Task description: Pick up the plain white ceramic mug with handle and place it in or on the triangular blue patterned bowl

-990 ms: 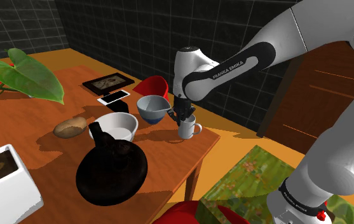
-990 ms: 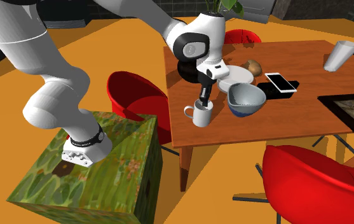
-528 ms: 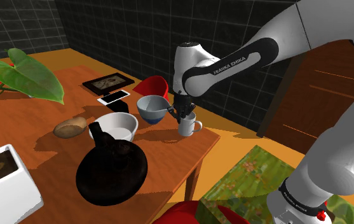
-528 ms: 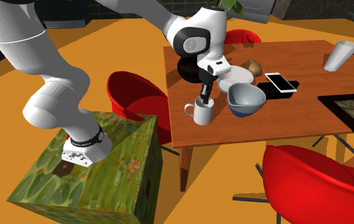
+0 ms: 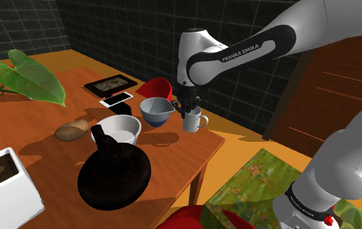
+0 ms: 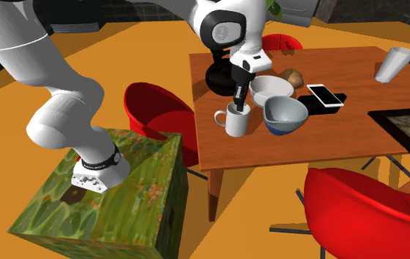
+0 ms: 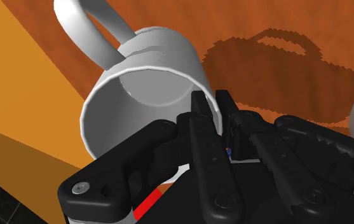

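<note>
Mug [image 5: 193, 122] aloft — bowl [image 5: 155, 110] just beside it

Gripper [image 7: 212, 102] has the white mug by its rim: one black finger inside the wall, the other outside, clamped hard on it, with the handle on the side away from the hand. In the shoulder view the mug hangs clear of the wooden table [image 5: 173, 156], its shadow on the wood beneath, and the blue-grey bowl sits just to that view's left. Next comes the carry, and it looks a short one. I'd take it sideways, level and slow, because a rim pinch lets a mug swing. Get the base above the bowl's near lip, centre it over the hollow, then lower until it rests before the fingers part. Mind the white bowl [image 5: 117, 129] close by — drift that way and the mug lands in the wrong dish.
</note>
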You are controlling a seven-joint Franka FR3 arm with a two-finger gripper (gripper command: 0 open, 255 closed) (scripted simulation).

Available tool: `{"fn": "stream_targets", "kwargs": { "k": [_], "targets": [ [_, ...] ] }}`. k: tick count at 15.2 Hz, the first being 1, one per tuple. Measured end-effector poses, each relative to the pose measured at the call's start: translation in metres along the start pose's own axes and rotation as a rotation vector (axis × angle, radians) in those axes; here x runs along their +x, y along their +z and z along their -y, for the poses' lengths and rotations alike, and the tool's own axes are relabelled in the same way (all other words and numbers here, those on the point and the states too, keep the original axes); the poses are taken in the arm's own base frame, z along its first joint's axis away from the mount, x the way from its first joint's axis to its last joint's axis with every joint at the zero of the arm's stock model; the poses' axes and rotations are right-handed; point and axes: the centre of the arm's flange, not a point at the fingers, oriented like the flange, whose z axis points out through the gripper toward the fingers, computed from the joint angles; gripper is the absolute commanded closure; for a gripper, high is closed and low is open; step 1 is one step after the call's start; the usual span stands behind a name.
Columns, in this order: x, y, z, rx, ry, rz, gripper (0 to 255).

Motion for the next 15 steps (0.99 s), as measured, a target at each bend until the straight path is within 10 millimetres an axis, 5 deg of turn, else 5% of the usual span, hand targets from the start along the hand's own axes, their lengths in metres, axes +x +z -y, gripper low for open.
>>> {"fn": "stream_targets", "kwargs": {
  "k": [15],
  "targets": [
    [0.004,-0.079,-0.001,0.000,0.000,0.000,255]
  ]
}}
